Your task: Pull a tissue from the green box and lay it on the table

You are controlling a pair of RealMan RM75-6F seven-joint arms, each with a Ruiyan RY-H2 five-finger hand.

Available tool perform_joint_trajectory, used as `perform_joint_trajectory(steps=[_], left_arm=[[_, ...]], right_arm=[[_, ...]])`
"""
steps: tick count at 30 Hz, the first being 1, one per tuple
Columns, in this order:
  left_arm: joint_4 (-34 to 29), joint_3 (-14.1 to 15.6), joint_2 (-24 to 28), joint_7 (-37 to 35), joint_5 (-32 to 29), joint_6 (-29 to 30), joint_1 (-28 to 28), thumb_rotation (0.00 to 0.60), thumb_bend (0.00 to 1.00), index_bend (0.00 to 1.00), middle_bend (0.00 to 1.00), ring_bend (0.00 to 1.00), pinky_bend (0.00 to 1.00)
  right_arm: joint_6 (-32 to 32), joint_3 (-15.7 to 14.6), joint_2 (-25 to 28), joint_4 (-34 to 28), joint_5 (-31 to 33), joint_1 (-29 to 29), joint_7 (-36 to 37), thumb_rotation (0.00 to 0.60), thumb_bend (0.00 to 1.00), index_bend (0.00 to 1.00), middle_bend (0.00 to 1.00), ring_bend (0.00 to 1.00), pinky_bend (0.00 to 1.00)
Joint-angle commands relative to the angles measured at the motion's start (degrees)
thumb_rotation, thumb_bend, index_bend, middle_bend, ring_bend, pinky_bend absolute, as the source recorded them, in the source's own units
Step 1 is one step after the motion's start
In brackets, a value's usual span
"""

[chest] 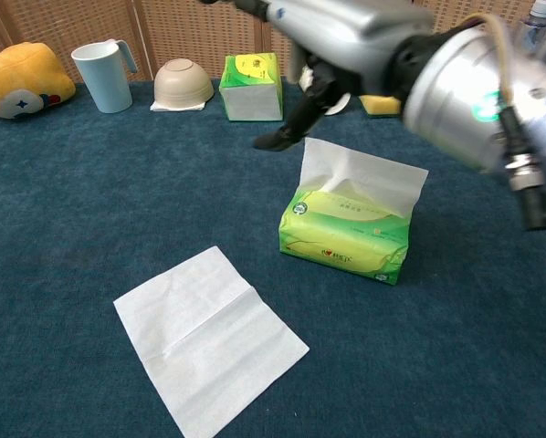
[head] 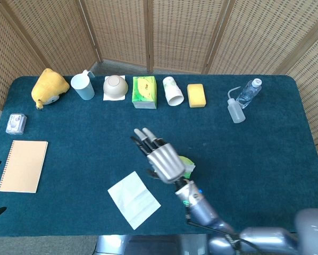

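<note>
Lying flat near the table's (head: 254, 154) front edge: tissue (chest: 209, 338).

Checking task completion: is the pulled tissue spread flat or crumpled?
Spread flat: the tissue lies open on the table, only creased, with nothing touching it.

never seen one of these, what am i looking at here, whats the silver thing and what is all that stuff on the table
The silver thing is a robot arm ending in a mechanical right hand with its fingers spread, holding nothing. Both pictures come from the robot's own cameras: the head view looks down on the blue table, the chest view looks across it from low down.

In front lies a green tissue pack with a fresh tissue sticking up, and beside it one white tissue flat on the cloth, so the job looks done.

Along the far edge: a yellow plush toy, a light blue jug, an upturned bowl, a second green tissue box, a paper cup, a sponge, a squeeze bottle and a water bottle. A notebook lies at the left.
</note>
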Motion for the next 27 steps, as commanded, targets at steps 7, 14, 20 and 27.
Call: perform_joint_trajectory(steps=[7, 14, 20, 27], left_arm=[[-1.23, 0.21, -0.46, 2.71, 0.39, -0.14, 0.09, 0.600, 0.00, 0.00, 0.00, 0.00, 0.01], [-2.18, 0.41, -0.80, 4.71, 0.96, 0.09, 0.31, 0.600, 0.00, 0.00, 0.00, 0.00, 0.01], [-2.58, 0.58, -1.04, 5.90, 1.11, 0.35, 0.59, 0.600, 0.00, 0.00, 0.00, 0.00, 0.01], [-2.87, 0.20, -1.56, 7.69, 0.09, 0.18, 0.46, 0.600, 0.00, 0.00, 0.00, 0.00, 0.01]], right_arm=[[13.15, -12.64, 19.71, 7.46, -22.62, -11.36, 32.82, 0.600, 0.14, 0.00, 0.04, 0.06, 0.46], [22.94, -15.03, 21.11, 17.88, -26.03, -16.53, 43.45, 0.600, 0.10, 0.03, 0.09, 0.10, 0.46], [28.66, -17.64, 19.92, 32.45, -23.22, -23.79, 49.46, 0.600, 0.09, 0.04, 0.08, 0.04, 0.44], [24.45, -19.28, 26.48, 23.68, -16.45, -29.17, 43.17, 0.600, 0.02, 0.00, 0.00, 0.00, 0.18]])
